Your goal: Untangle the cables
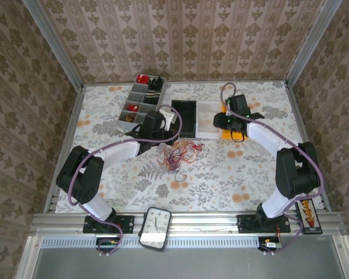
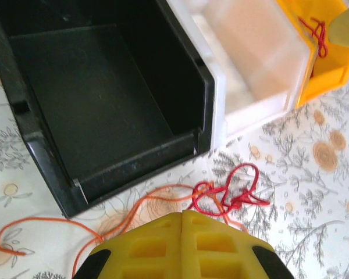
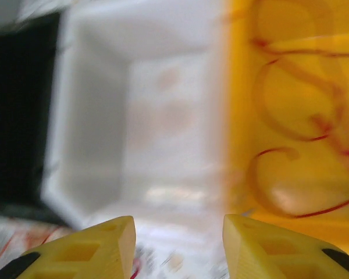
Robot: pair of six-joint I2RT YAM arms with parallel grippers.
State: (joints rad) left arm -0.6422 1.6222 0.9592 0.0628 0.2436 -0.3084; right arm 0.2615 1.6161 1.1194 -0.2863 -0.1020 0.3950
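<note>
Worktop [image 1: 244, 180]: flat table surface under a pale cloth printed with leaves and orange flowers.
Cables [image 1: 177, 154]: thin flexible wires in red, orange and dark purple-blue. They lie in one loose tangle near the middle of the worktop, just on the near side of the black bin.
Red looped strand [image 2: 235, 189]: part of that tangle, seen by the left wrist camera on the cloth just ahead of the closed fingers.
Orange strand [image 2: 75, 224]: runs out from the tangle across the cloth, beside the near wall of the black bin.
Black rectangular plastic bin [image 2: 104, 110]: open-topped, in the far half of the worktop, about midway between its left and right edges.
White translucent plastic bin [image 2: 259, 64]: set against the black bin's right side.
Yellow plastic bin [image 2: 331, 75]: just right of the white bin, wall to wall with it. A thin red cable [image 2: 320, 36] lies looped inside.
Left end effector [image 2: 182, 216]: yellow fingers pressed together, closed, above the tangle. Whether a strand is pinched between them cannot be told.
Right end effector [image 3: 177, 232]: yellow fingers spread apart, open, gripping nothing, above the boundary between the white and yellow bins.
Grey divided plastic tray [image 1: 134, 96]: toward the far left corner of the worktop, with red items in some compartments.
</note>
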